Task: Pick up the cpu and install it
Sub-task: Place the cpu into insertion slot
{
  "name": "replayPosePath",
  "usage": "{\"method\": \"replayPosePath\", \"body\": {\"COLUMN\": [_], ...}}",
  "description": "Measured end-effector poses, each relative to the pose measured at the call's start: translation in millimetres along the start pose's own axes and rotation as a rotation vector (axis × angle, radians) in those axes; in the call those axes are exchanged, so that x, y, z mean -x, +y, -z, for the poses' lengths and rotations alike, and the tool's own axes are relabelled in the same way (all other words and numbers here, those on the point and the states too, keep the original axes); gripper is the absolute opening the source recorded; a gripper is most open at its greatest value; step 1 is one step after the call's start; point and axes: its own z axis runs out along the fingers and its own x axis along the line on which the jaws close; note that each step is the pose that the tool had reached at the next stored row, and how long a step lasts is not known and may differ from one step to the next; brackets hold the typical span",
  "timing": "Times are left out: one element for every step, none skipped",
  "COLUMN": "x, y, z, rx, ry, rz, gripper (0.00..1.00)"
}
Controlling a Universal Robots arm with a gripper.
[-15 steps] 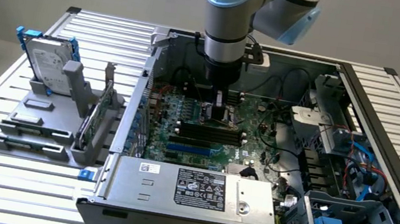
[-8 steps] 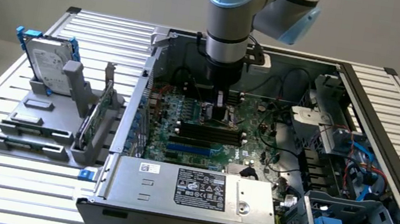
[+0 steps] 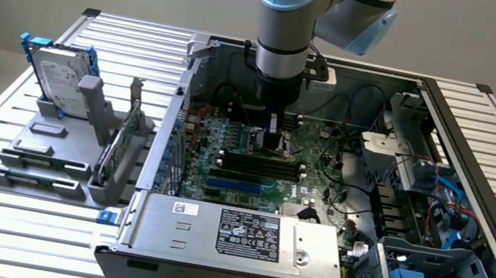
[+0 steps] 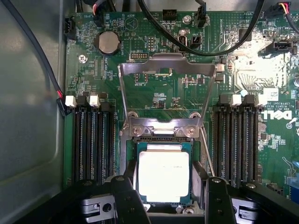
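The cpu (image 4: 163, 175), a flat square chip with a silver-grey top and a thin green rim, sits between the two black fingers (image 4: 128, 196) of my gripper (image 4: 164, 169). The fingers lie against its two opposite edges, so the gripper is shut on it. The chip is level and right over the socket (image 4: 163, 136) on the green motherboard (image 4: 154, 100). I cannot tell whether it rests in the socket or hovers just above it. The socket's metal load plate (image 4: 167, 63) is swung open and away. In the exterior view my gripper (image 3: 273, 141) reaches straight down into the open computer case.
Black memory slots (image 4: 91, 140) (image 4: 238, 140) flank the socket on both sides. Black cables (image 4: 187, 44) loop over the board beyond the load plate. The case wall (image 3: 177, 121) rises at the exterior view's left, and an upright hard drive (image 3: 60, 78) stands outside it.
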Motion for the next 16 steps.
{"method": "replayPosePath", "body": {"x": [0.0,0.0,0.1,0.1,0.0,0.0,-0.1,-0.2,-0.3,-0.3,-0.4,-0.4,-0.5,-0.5,-0.5,-0.5], "y": [0.0,-0.1,-0.3,-0.3,-0.2,0.0,0.2,0.4,0.8,1.1,1.5,1.8,1.8,1.9,1.9,1.9], "z": [-0.1,-0.3,-0.1,-0.2,-0.2,-0.3,-0.4,-0.5,-0.5,-0.5,-0.6,-0.6,-0.6,-0.6,-0.6,-0.6], "rx": [-0.0011,-0.0022,-0.0042,-0.0043,-0.0046,-0.0048,-0.0049,-0.0049,-0.0049,-0.0049,-0.0049,-0.0048,-0.0048,-0.0048,-0.0049,-0.0049], "ry": [0.0000,-0.0001,-0.0006,-0.0006,-0.0006,-0.0003,-0.0001,0.0000,-0.0001,-0.0002,-0.0001,-0.0001,-0.0001,-0.0002,-0.0001,-0.0002], "rz": [0.000,0.000,0.000,0.000,-0.001,0.000,0.000,0.000,0.000,0.000,0.000,0.000,0.000,0.000,0.000,0.000], "gripper": [0.55,0.55,0.55,0.55,0.55,0.55,0.55,0.55,0.55,0.55,0.55,0.55,0.55,0.55,0.55,0.55]}}
